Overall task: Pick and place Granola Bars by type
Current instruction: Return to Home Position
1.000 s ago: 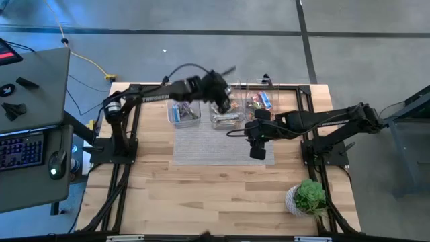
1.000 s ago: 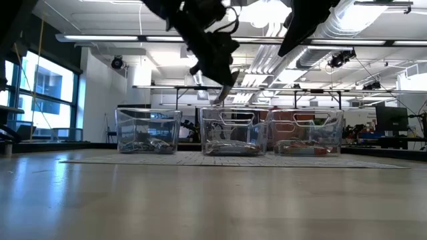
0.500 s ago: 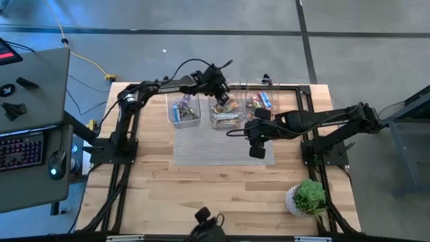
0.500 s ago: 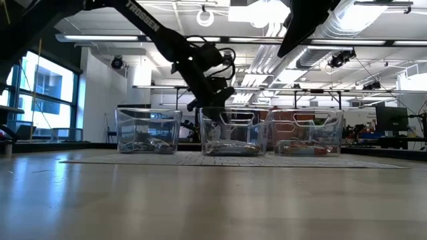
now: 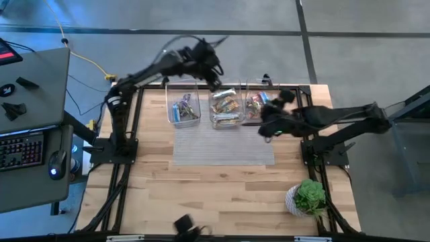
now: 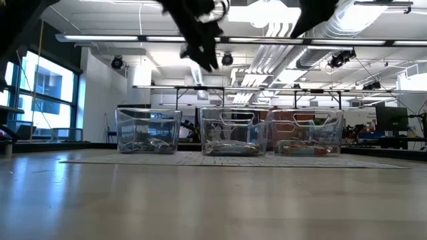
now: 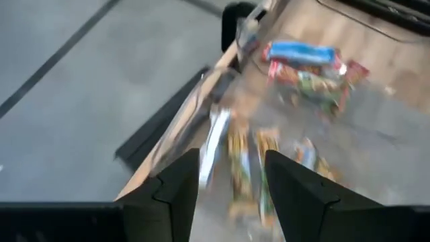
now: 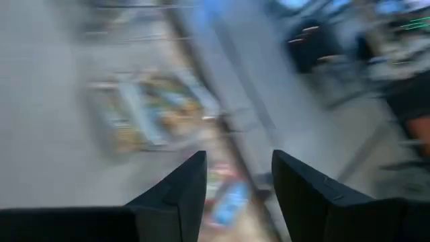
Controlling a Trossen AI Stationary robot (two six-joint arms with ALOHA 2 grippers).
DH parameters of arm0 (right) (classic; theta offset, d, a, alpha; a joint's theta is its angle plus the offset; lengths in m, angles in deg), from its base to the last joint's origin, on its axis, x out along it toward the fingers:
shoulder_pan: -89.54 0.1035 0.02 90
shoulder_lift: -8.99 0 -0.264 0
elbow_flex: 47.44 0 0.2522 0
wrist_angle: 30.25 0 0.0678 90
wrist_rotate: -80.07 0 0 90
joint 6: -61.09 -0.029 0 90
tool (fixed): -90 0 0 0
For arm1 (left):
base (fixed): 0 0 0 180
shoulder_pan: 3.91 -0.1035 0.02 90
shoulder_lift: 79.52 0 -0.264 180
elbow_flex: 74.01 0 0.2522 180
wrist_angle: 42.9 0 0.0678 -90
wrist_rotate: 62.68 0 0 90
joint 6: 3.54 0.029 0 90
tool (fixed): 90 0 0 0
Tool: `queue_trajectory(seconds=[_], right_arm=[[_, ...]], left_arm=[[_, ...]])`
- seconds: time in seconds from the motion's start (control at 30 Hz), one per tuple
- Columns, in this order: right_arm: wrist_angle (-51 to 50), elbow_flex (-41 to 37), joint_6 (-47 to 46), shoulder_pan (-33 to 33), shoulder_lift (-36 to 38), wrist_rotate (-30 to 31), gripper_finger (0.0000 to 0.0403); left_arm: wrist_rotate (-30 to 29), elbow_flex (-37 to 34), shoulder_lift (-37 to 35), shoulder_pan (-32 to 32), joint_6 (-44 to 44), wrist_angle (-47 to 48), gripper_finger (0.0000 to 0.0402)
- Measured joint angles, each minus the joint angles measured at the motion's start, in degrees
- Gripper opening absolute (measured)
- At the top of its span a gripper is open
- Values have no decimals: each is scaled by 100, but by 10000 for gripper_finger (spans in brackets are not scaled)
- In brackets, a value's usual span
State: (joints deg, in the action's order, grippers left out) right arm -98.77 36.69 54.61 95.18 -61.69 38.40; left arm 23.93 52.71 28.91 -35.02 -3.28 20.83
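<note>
Granola bars lie in three clear bins in a row at the table's far side: purple and silver ones in the left bin (image 5: 183,109), yellowish ones in the middle bin (image 5: 225,105), red-green and blue ones in the right bin (image 5: 258,101). My left gripper (image 5: 209,67) is open and empty, high above the middle bin's far rim (image 6: 203,52). In the left wrist view its fingers (image 7: 232,181) frame the middle bin's bars (image 7: 245,158), with a blue bar (image 7: 299,52) beyond. My right gripper (image 5: 267,128) is open and empty (image 8: 238,181), raised beside the right bin's near right corner.
A grey mat (image 5: 222,144) lies in front of the bins. A green potted plant (image 5: 308,197) stands at the near right corner. A small dark object (image 5: 185,225) shows at the table's near edge. In the low view the bins (image 6: 230,130) stand level on the mat.
My left gripper has risen from the middle bin and drawn back toward the far edge, now well above the bins. My right gripper has risen higher and swung toward the far right, to beside the right bin, turning as it went.
</note>
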Motion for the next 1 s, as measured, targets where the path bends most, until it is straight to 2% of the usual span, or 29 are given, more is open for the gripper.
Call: queue_trajectory(seconds=[0.07, 0.13, 0.27, 0.43, 0.6, 0.77, 0.9, 1.0], right_arm=[[-189, 0, -146, 72, 326, 526, 151], [-324, 0, -553, 122, 692, 652, 151], [-540, -35, -1035, 127, 1408, -5, 153], [49, -877, -905, 125, 2376, -762, 152], [1567, -2262, -534, 123, 3443, -1525, 153], [3192, -3430, 27, 123, 4417, -2540, 154], [3774, -4088, 142, 121, 5031, -2633, 154], [4016, -4496, 102, 121, 5434, -2576, 154]], left_arm=[[-25, 602, -180, 0, -2, 1026, 165], [-40, 1086, -417, 0, -41, 1793, 165], [-234, 1330, -1014, 43, -159, 2819, 165], [-657, 699, -1988, 413, -503, 3158, 165], [-1365, -965, -3228, 1100, -831, 2383, 165], [-1275, -3478, -5009, 1770, -1200, 1111, 165], [-1257, -5558, -6698, 2060, -1419, -229, 165], [-865, -6914, -7919, 2150, -1437, -1231, 165]])
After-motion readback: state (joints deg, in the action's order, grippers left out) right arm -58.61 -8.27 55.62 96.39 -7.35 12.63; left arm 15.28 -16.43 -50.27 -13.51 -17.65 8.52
